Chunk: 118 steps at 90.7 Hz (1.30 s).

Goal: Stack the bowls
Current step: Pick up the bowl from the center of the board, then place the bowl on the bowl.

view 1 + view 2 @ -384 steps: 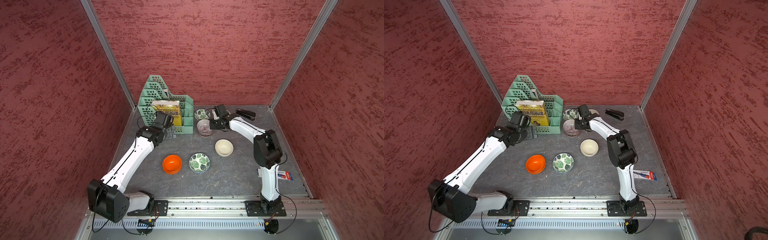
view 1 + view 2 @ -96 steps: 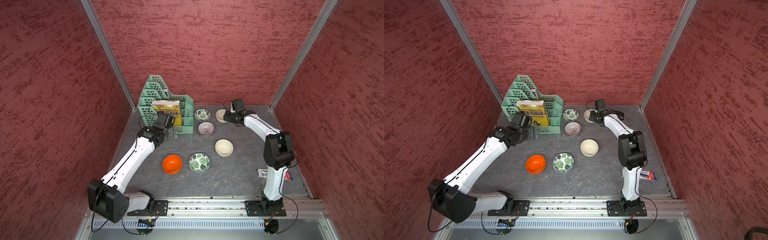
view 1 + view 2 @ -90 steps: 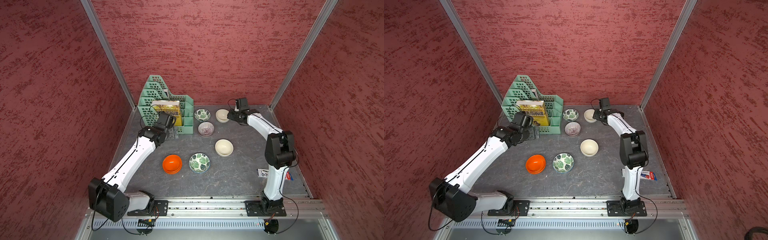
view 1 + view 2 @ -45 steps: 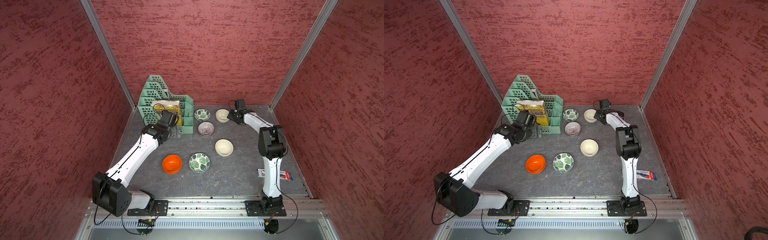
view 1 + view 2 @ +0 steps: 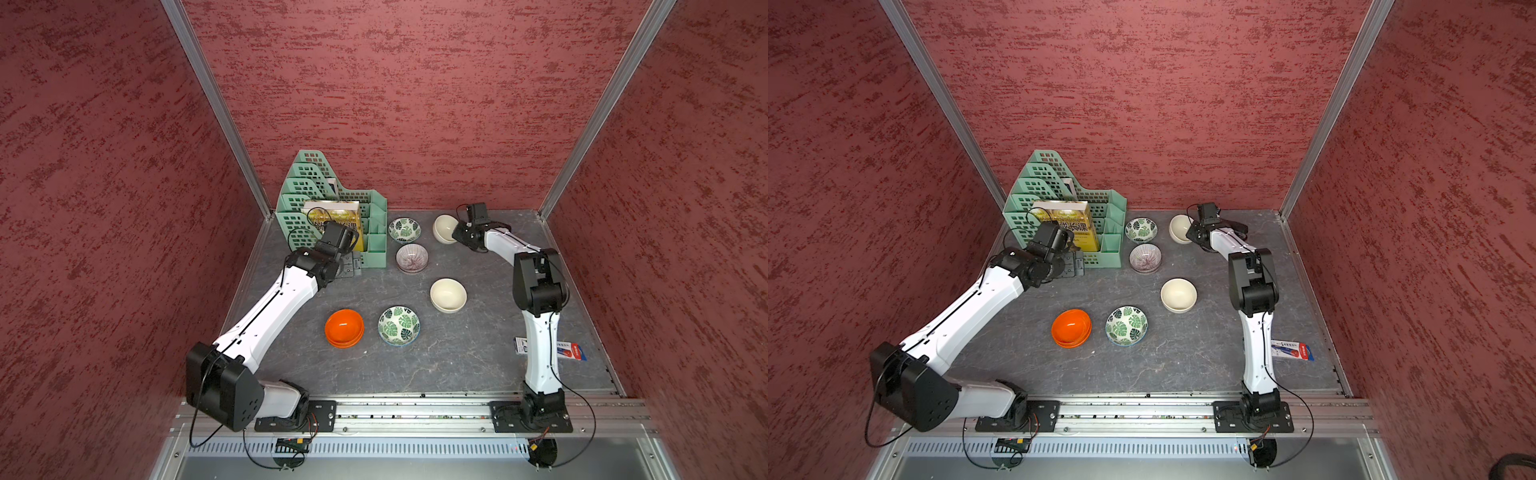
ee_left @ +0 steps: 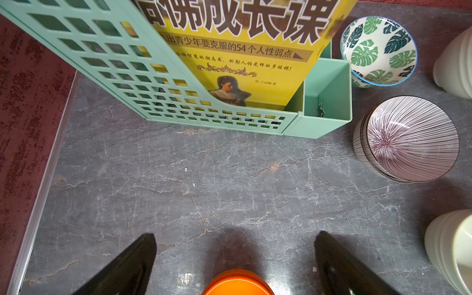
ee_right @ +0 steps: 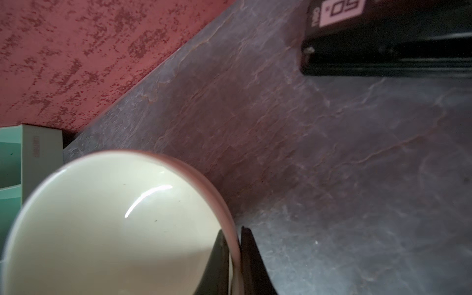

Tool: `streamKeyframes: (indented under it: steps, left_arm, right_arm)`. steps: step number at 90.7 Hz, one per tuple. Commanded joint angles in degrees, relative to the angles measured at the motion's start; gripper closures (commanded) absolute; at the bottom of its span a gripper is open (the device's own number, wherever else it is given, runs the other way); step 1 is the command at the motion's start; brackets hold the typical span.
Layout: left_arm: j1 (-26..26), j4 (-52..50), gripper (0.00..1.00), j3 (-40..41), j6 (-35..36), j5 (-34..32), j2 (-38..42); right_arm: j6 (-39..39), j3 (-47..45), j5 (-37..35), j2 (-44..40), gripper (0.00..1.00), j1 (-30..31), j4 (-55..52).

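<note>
We see our right gripper [image 7: 231, 236] clenched on the three-o'clock rim of the far cream bowl [image 7: 115, 224], while our left gripper [image 6: 235, 234] hangs released at six o'clock of the green rack [image 6: 102, 63].

Both top views look bright, even and sharp to us, walls [image 5: 415, 104] stretched toward the edges; the orange bowl [image 5: 344, 327] at 8 o'clock shows glare. The right wrist view is dim and soft: the cream bowl [image 7: 115, 224] blurs, carrying a curved highlight.
</note>
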<state>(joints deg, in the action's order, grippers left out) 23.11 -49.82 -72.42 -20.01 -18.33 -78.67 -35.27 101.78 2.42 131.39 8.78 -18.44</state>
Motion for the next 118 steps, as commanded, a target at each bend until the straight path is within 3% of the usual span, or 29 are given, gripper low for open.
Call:
streamKeyframes:
  steps: [1, 37, 71, 96, 118]
  left_arm:
    - [-0.3, 1.0, 0.00, 0.1, 0.7, -0.7, 0.6]
    - [0.6, 3.6, 0.01, 1.2, 0.5, 1.8, 0.9]
    - [4.9, 3.7, 0.01, -1.6, 0.3, 0.6, -3.3]
    - [5.3, 3.8, 0.01, -2.1, -0.1, 0.8, -3.4]
    - [5.5, 3.2, 0.01, -3.1, 0.0, 0.2, -3.6]
  right_arm:
    - [-0.8, -2.2, 1.0, -2.6, 0.99, -0.2, 4.2]
    - [2.2, -28.4, 1.0, -29.3, 1.00, 0.3, 9.6]
    - [12.7, -38.1, -5.3, -50.3, 1.00, 10.9, -13.1]
    - [14.5, -42.6, -7.7, -54.5, 1.00, 13.8, -19.4]
    - [15.1, -42.8, -6.9, -49.5, 1.00, 14.2, -16.1]
